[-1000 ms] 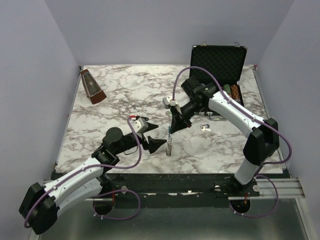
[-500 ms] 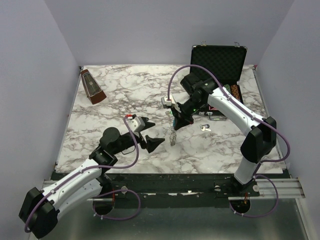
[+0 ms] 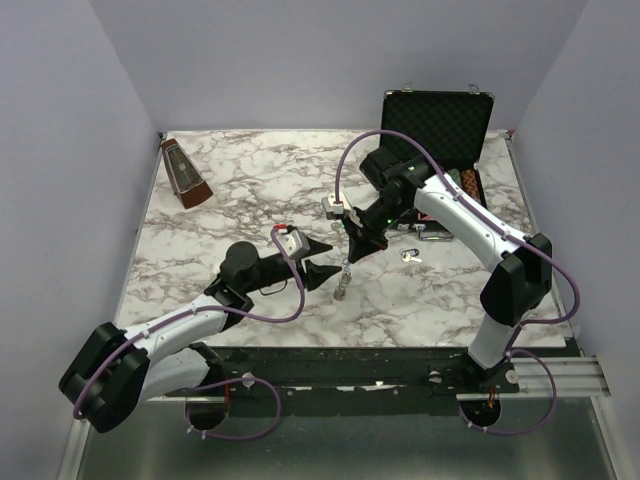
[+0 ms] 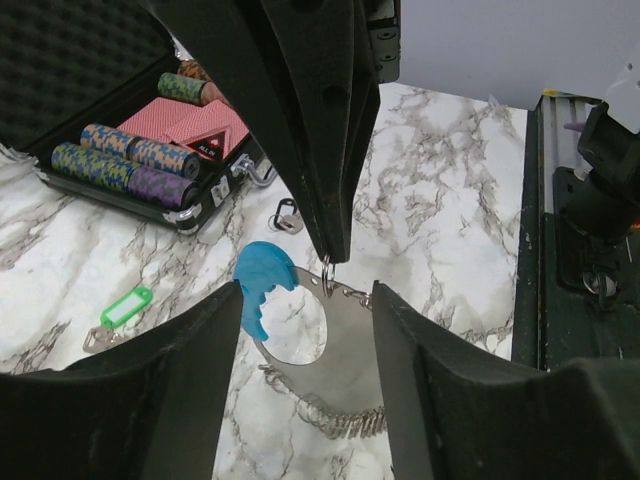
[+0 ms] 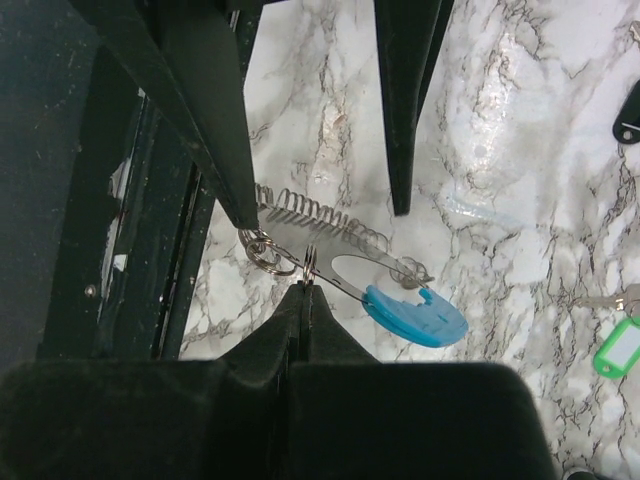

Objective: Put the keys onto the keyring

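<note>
Right gripper (image 5: pixel 305 285) clamped on the keyring (image 5: pixel 415 315)
Overhead it is a thin strip; left gripper (image 4: pixel 305 292) spreads wide around it, green key (image 4: pixel 120 310) beyond one finger

- Marbled white desk (image 3: pixel 250 190).
- Brown pyramid-shaped metronome (image 3: pixel 185 175) stands upright at the far-left corner.
- Open black case (image 3: pixel 437 120) at the far right.
- Green-tagged key (image 4: pixel 120 315) and black-headed key (image 4: pixel 287 215) lie near the case.

Bright, even light falls from above, and shadows on the marble table (image 3: pixel 230 200) are soft. Pale glare sits up-right of the keyring (image 5: pixel 310 245). Both wrist views' near edges are dark and blurred.
</note>
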Controlling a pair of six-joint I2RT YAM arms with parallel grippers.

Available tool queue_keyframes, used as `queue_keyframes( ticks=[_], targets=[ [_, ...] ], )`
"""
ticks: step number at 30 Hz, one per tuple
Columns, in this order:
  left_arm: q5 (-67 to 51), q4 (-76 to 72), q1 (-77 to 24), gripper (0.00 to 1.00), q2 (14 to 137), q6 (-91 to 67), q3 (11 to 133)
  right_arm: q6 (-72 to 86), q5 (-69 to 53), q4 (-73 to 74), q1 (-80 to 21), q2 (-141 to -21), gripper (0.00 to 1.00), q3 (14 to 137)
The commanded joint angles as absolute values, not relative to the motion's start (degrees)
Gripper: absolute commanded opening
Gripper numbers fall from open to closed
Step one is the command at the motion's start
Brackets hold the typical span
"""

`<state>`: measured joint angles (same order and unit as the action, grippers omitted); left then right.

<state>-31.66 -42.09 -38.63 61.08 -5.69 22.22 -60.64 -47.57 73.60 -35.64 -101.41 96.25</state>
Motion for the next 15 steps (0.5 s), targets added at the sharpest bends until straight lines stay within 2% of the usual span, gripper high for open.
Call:
queue_keyframes(
  ticks=[1, 7, 15],
  targets=[
    [-36.1, -46.6, -38.4, 0.59, 63.5, -5.1, 24.7, -62.2, -51.2, 75.1, -36.0, -101.3, 0.01, 96.2],
    [-38.0, -46.0, -38.5, 0.4, 65.3, -5.0, 26.0, -62.5, -52.2, 75.1, -36.0, -101.5, 0.01, 96.0],
    [-38.8, -44.3, -38.4, 0.36, 66.3, -4.8, 26.7, -62.5, -52.5, 75.1, -35.9, -101.4, 0.01, 96.0]
  ],
)
